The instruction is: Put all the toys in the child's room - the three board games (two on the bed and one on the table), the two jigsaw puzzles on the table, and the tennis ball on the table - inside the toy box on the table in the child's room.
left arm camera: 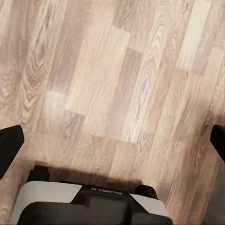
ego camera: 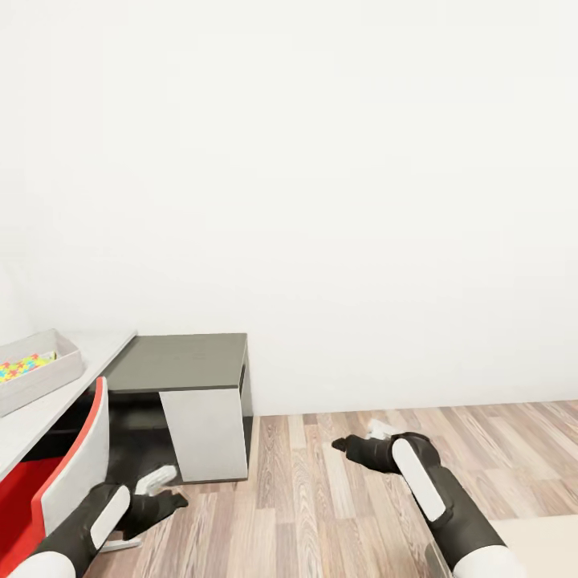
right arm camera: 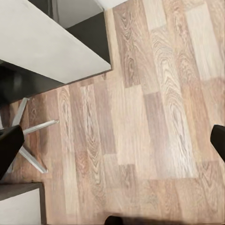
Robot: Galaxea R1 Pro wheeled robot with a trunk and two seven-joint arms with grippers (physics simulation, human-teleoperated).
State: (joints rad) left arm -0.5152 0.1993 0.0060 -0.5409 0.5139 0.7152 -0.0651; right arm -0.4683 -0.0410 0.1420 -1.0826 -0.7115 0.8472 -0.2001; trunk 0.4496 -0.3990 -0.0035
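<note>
Looking down past my left gripper [left arm camera: 112,140], I've basically got light brown wood-plank floor [left arm camera: 117,79], grain running mostly lengthwise in staggered boards. My two black fingertips [left arm camera: 9,145] poke in at opposite edges, spread wide with nothing between them. Under them sits a pale grey and black robot base [left arm camera: 89,206] casting a shadow on the planks.

Pale grey-beige toy box [ego camera: 40,377] holds a multicoloured jigsaw puzzle [ego camera: 24,368]; beside it, dark grey table [ego camera: 181,363], white panel, red-and-white chair [ego camera: 68,474]
</note>
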